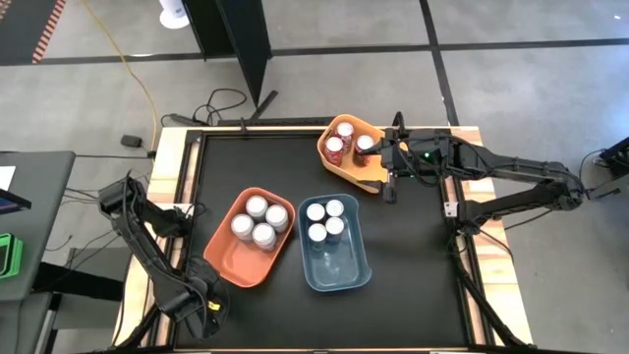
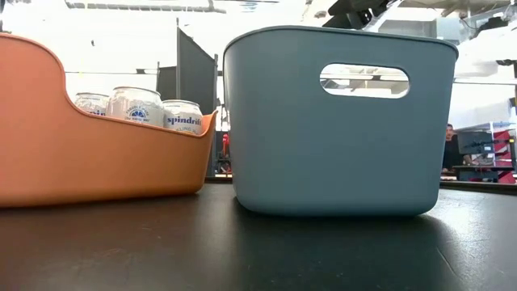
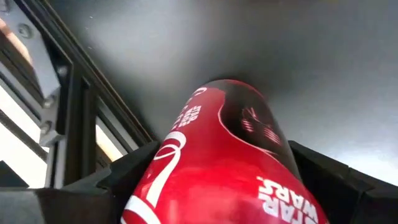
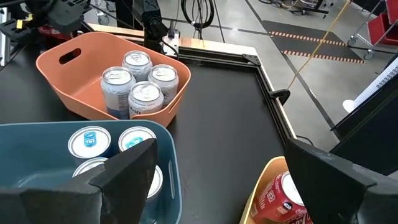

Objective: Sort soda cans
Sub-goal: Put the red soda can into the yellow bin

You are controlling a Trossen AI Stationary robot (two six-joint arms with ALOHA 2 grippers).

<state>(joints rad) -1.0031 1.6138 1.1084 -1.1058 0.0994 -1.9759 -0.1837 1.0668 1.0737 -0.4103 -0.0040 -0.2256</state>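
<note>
1. Black tabletop [image 1: 413,256] carries three plastic bins.
2. Left gripper [image 3: 217,186], at the near-left table corner, brackets a red cylindrical can [image 3: 217,155] printed "STAR WARS"; whether it is clamped, I cannot tell.
3. Silver-white cans [image 2: 137,105] reading "spindrift" sit in the orange bin [image 2: 73,153].
4. Right gripper [image 4: 217,180] hangs parted beside the yellow bin [image 1: 344,169].

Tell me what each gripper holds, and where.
Left gripper has a red can by its sides between the fingers. Right gripper holds nothing, open above the bins.

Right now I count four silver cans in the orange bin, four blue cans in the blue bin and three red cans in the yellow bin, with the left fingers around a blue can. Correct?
Nearly. The left gripper's fingers are around a red can, not a blue one, as the left wrist view shows. The high view confirms four silver cans in the orange bin, four blue cans in the blue bin and three red cans in the yellow bin.
</note>
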